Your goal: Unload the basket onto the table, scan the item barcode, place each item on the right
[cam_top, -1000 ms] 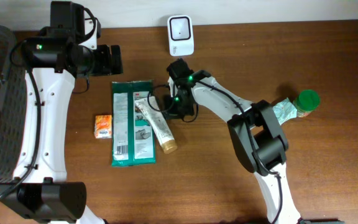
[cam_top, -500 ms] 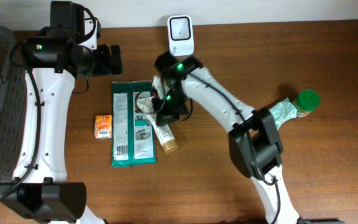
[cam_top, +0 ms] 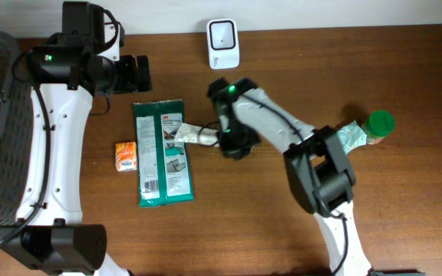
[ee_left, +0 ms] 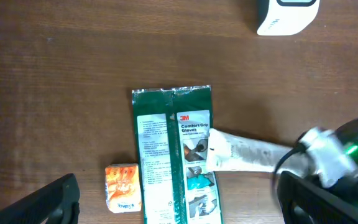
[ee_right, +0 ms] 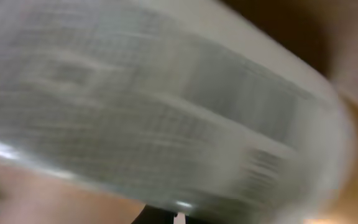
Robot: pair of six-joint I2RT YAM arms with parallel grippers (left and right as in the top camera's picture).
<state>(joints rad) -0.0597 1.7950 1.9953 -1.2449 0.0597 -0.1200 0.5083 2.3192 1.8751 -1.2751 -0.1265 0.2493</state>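
Overhead: the right end effector (cam_top: 227, 142) pinches one end of the white tube (cam_top: 199, 135). The tube's other end reaches over the right edge of the green glove packet (cam_top: 162, 153). The left end effector (cam_top: 136, 73) is spread wide and empty, beyond the packet's top end.
Left wrist: the tube overlaps the packet's right edge, and the scanner (ee_left: 288, 15) sits well up-right of the packet.
Right wrist: the blurred tube fills the view, its print unreadable.

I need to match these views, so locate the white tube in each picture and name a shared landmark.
Overhead: tube at centre, left end over the green glove pack, right end in the right end effector.
Left wrist: tube lower right, overlapping the pack.
Right wrist: tube blurred, filling the frame.
Shared landmark: the glove pack, overhead and left wrist only.
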